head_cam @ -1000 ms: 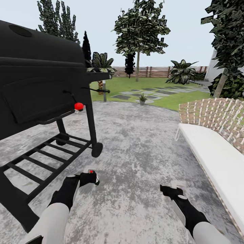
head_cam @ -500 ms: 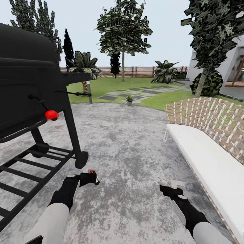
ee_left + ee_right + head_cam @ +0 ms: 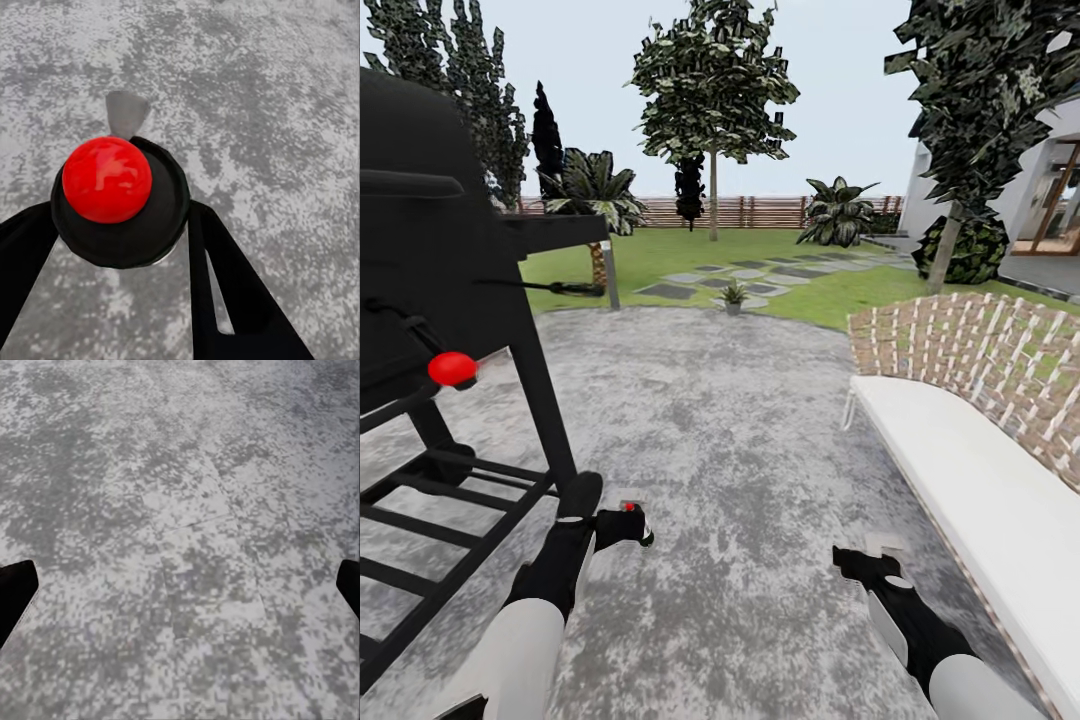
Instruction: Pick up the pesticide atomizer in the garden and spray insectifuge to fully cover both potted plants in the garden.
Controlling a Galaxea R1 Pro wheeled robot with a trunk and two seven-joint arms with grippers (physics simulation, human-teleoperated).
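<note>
one potted plant (image 3: 733, 295), one grill (image 3: 430, 300), one bench (image 3: 980, 470)

Spray bottle (image 3: 120, 199): upright, clamped between the left gripper's (image 3: 628, 524) black fingers (image 3: 225, 292), red spot on top. One potted plant (image 3: 734, 296): green rosette, pale pot, standing at the far patio (image 3: 740, 430) edge.

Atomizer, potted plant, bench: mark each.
atomizer (image 3: 107, 180): left wrist view, red spot on its top.
potted plant (image 3: 734, 294): head view, leaves.
bench (image 3: 960, 450): head view, white seat.
</note>
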